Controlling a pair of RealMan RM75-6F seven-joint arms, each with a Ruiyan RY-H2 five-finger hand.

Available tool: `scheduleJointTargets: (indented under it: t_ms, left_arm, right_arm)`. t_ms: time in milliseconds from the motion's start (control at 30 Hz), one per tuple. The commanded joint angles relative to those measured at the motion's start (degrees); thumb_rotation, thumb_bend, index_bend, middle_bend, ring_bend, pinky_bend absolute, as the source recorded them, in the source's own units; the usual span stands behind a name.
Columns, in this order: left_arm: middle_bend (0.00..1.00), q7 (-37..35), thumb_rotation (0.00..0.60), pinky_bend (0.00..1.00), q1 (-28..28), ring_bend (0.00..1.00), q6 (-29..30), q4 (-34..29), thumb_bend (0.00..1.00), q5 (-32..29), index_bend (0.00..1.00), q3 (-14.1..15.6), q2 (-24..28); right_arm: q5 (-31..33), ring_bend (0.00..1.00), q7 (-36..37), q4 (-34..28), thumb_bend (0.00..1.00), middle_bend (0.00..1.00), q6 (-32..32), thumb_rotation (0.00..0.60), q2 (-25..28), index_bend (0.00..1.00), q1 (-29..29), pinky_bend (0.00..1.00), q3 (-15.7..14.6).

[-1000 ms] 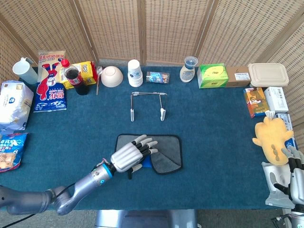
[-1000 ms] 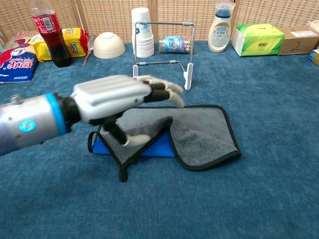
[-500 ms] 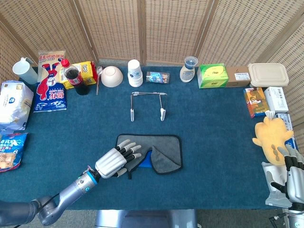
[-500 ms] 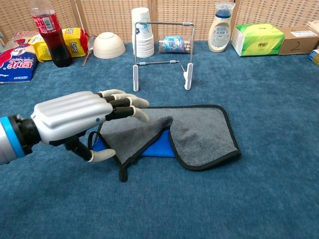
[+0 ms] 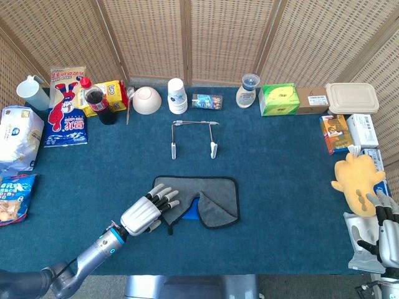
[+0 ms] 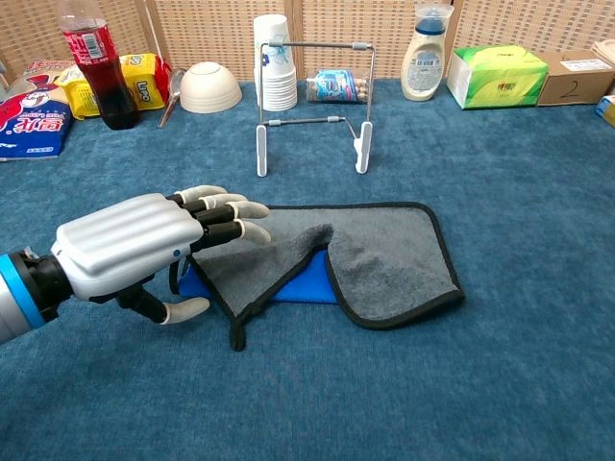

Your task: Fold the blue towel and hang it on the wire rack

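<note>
The towel lies folded on the blue table cloth, grey side up with a black hem and a blue patch showing at a turned-over corner. My left hand hovers at its left edge, fingers spread and empty, fingertips over the towel's left border. The wire rack stands upright behind the towel, bare. My right hand hovers at the table's far right edge in the head view, fingers loosely apart, holding nothing.
Along the back stand a cola bottle, bowl, paper cups, white bottle and tissue box. Snack bags line the left side. Boxes and a yellow plush toy sit at the right.
My left hand has drawn back to the left and toward the front edge, off the middle of the towel; its thumb has left the blue fold. The towel stays put.
</note>
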Motion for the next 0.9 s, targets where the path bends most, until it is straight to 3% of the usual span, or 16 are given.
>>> scheduleJointTargets:
  t_ms: [33,467,900]
  left_arm:
    - [0.05,-0.53,0.6,0.0,0.34,0.0,0.12,1.55,0.12,0.11,0.15,-0.7,-1.44]
    - [0.06,-1.68,0.6,0.0,-0.5,0.0,-1.07,3.67,0.12,0.76,0.18,-2.75,-4.43]
    - [0.11,-5.68,0.6,0.0,0.09,0.0,0.55,5.52,0.13,1.41,0.3,-3.53,-5.92]
  right_arm:
    - [-0.04,0.0,0.21,-0.09,0.33,0.07,0.12,0.6,0.14,0.15,-0.09,0.0,-0.03]
    - [-0.1,0.0,0.81,-0.35,0.33,0.07,0.47,0.6,0.61,0.15,-0.4,0.0,-0.14]
    - [-0.12,0.0,1.17,-0.45,0.33,0.07,0.82,0.6,0.93,0.15,-0.69,0.0,-0.2]
